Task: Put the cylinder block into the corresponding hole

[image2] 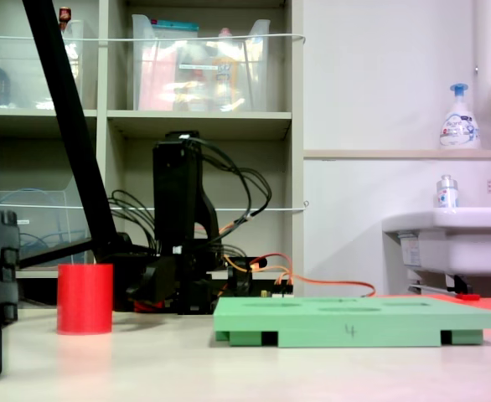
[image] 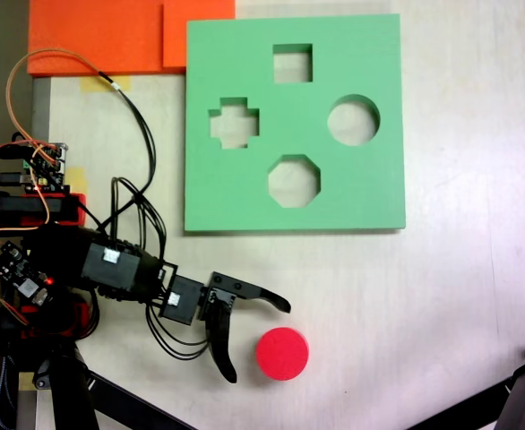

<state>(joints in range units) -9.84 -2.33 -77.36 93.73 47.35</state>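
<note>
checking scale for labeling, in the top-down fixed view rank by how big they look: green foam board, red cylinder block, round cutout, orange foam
1. Green foam board, clearly largest.
2. Orange foam, cut off by the frame edge, so only its visible part counts.
3. Red cylinder block and round cutout: they look nearly alike, too close to rank.

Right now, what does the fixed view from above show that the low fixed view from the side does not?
From above: the hand open beside the cylinder block, and the shapes of the board's cutouts, including the round hole. From the side: the block's height as it stands upright, shelves, a sink, a soap bottle. Both: the red block apart from the green board.
</note>
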